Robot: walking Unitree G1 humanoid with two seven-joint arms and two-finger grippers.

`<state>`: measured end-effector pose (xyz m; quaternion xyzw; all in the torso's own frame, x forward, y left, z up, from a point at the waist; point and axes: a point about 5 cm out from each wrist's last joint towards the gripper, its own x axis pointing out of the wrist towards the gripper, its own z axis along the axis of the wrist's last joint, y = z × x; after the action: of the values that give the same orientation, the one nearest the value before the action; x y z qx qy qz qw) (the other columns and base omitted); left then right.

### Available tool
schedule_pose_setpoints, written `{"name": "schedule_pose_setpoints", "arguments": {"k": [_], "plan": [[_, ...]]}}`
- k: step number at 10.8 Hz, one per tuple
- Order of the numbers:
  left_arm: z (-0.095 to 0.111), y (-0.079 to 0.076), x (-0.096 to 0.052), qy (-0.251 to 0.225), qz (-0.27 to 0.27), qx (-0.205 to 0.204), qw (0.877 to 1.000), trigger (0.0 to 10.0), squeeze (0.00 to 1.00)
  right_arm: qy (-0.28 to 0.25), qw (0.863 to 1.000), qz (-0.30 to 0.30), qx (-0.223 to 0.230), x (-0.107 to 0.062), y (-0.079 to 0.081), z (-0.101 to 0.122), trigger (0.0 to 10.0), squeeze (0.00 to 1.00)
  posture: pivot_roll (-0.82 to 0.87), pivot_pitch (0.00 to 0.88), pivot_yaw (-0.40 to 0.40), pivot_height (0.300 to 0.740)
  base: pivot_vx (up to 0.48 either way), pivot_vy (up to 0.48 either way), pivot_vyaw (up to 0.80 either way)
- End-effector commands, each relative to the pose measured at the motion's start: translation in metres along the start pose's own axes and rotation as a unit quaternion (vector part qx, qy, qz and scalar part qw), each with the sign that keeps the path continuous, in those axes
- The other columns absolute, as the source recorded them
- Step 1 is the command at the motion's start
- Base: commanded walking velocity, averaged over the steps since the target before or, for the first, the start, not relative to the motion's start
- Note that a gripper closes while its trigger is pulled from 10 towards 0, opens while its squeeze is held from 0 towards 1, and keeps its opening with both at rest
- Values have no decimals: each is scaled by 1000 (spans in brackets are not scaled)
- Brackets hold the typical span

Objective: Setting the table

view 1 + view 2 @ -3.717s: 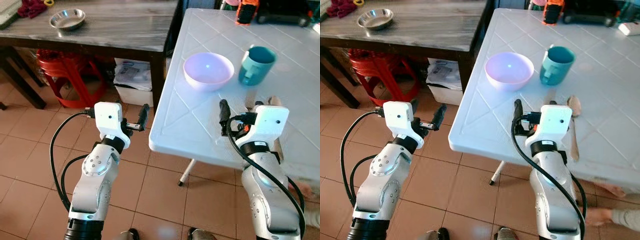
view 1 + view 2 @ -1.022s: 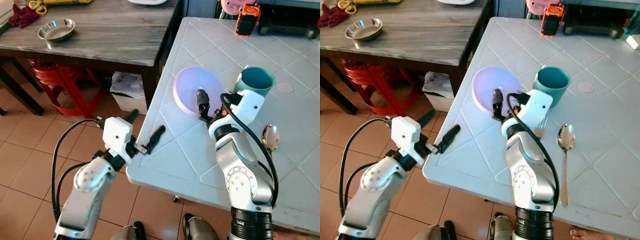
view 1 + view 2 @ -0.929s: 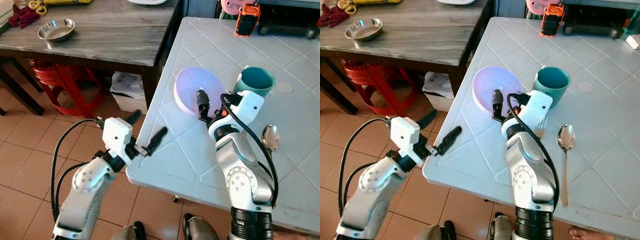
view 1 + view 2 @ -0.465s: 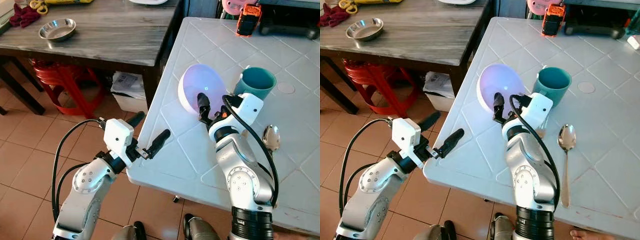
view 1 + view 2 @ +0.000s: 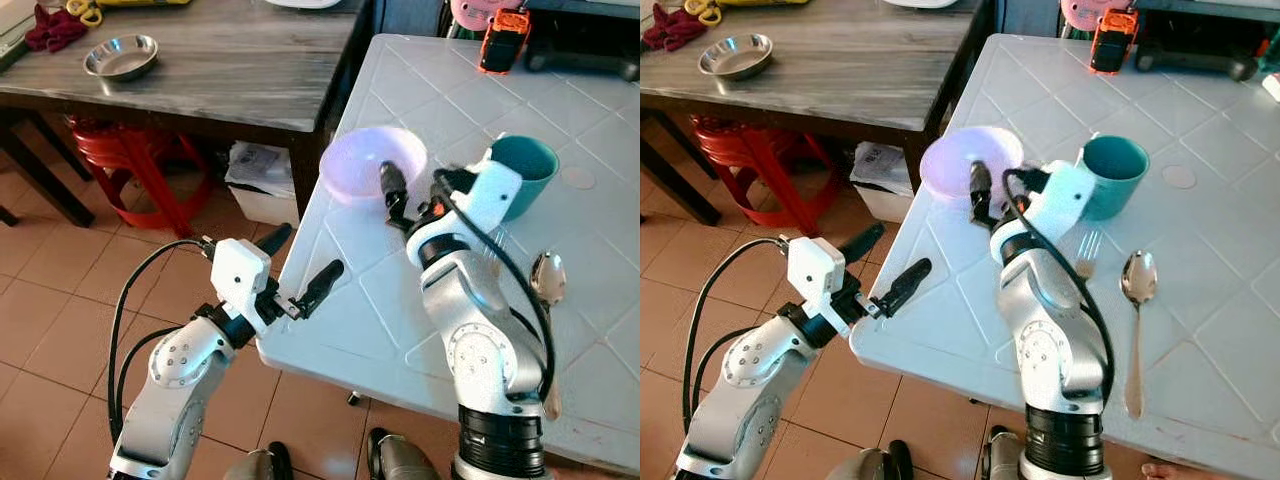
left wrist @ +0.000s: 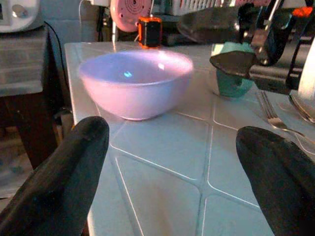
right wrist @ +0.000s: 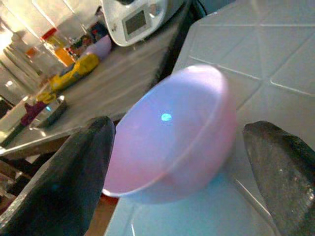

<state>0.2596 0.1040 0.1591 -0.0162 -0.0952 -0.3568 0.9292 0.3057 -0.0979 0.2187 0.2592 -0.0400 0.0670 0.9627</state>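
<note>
A lilac bowl (image 5: 370, 160) sits upright on the white table (image 5: 600, 120), close to its left edge. My right gripper (image 5: 408, 195) is open at the bowl's near right rim. In the right wrist view its fingers (image 7: 74, 177) stand wide apart with the bowl (image 7: 172, 137) just ahead of them. A teal cup (image 5: 535, 165) stands right of my right wrist. A fork (image 5: 1087, 252) and a spoon (image 5: 1137, 285) lie nearer me on the table. My left gripper (image 5: 298, 262) is open at the table's near left corner, pointing at the bowl (image 6: 135, 83).
A dark wooden table stands at the back left with a steel dish (image 5: 121, 57) on it. Under it are a red stool (image 5: 130, 160) and a box of papers (image 5: 262, 180). An orange and black device (image 5: 503, 45) stands at the white table's far side.
Half a second ago the bowl stood tipped up on its edge at my right gripper. It now sits flat and further left, and the right gripper has swung left with it.
</note>
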Motion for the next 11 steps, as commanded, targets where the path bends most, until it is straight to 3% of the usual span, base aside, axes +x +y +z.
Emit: {"name": "schedule_pose_setpoints", "arguments": {"k": [1,6,11], "plan": [[-3,-1,-2,8,0,5,1000,10000,0,-22,999,27,41,1,22,13,10000,0,-168,212,65,740,0,0,0],[-3,-4,-1,12,-8,10,1000,10000,0,-1,993,-20,115,11,10,8,10000,0,-162,220,67,740,0,0,0],[-3,-6,-3,17,-16,10,1000,10000,0,30,993,-35,112,22,6,-4,10000,0,-157,227,65,740,0,0,0]]}}
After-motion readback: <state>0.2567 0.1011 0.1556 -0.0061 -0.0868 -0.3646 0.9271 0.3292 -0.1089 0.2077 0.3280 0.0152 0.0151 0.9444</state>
